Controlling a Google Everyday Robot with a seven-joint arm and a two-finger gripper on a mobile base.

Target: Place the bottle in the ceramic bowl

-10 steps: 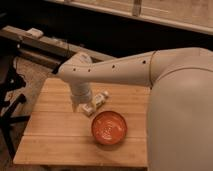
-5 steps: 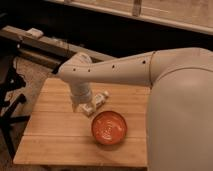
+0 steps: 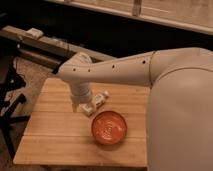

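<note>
Task not done: small whitish oblong bottle sits at desk level on the light wooden desk, near the round glossy orange-red ceramic bowl, which holds nothing. Lift & drop-in remain. White arm reaches across, wrist bent down, gripper well above the desk near bottle; it's not gripping.

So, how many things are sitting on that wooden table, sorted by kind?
Bowls: 1, the orange-red ceramic bowl.
Bottles: 1, the small whitish bottle.
Total: 2 on the wooden table.
Not counted: the robot's hand, which is well above the table near the bottle, up and left of the bowl.
</note>
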